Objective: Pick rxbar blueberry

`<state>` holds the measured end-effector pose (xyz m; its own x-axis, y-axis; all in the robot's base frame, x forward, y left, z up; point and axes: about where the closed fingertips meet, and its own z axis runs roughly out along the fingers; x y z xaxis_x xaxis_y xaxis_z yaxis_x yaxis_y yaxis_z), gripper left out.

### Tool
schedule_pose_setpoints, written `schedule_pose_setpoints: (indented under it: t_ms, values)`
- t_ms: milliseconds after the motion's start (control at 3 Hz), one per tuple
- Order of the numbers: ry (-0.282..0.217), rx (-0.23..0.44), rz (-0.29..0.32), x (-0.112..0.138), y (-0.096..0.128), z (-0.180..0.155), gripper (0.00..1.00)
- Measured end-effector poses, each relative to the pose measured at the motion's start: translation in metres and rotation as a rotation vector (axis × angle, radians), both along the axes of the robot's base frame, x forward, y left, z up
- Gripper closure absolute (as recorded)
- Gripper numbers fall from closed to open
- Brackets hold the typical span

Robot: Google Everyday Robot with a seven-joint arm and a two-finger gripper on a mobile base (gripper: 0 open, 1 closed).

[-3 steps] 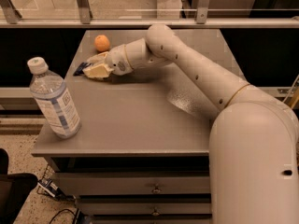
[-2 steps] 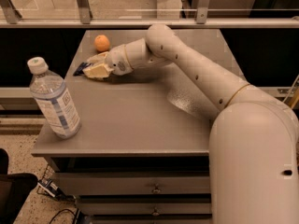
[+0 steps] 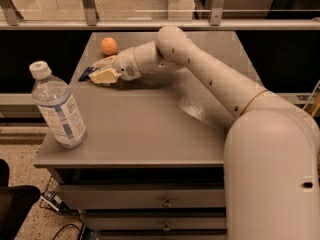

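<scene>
The rxbar blueberry (image 3: 86, 74) is a small flat dark-blue wrapper lying on the grey table (image 3: 150, 129) at the far left. Only its left end shows, sticking out from the fingertips. My gripper (image 3: 101, 73) lies low on the table with its cream fingers (image 3: 107, 77) closed around the bar, which still rests on the tabletop. The rest of the bar is hidden by the fingers. My white arm reaches in from the lower right across the table.
A round orange fruit (image 3: 109, 46) sits just behind the gripper. A clear water bottle (image 3: 56, 106) with a white cap stands upright near the table's front left edge. A metal railing (image 3: 160, 24) runs behind the table. Drawers (image 3: 165, 202) are below the front edge.
</scene>
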<state>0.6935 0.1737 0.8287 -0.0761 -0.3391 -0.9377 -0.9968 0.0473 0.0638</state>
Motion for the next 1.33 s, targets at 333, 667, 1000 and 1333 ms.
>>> schedule_pose_setpoints:
  t_ms: [333, 667, 1000, 1333]
  values:
    - [0.0, 0.0, 0.0, 0.0, 0.0, 0.0001, 1.0]
    - [0.0, 0.0, 0.0, -0.0001, 0.0, 0.0002, 1.0]
    - [0.0, 0.0, 0.0, -0.0001, 0.0, 0.0003, 1.0]
    - [0.0, 0.0, 0.0, -0.0001, 0.0, 0.0004, 1.0]
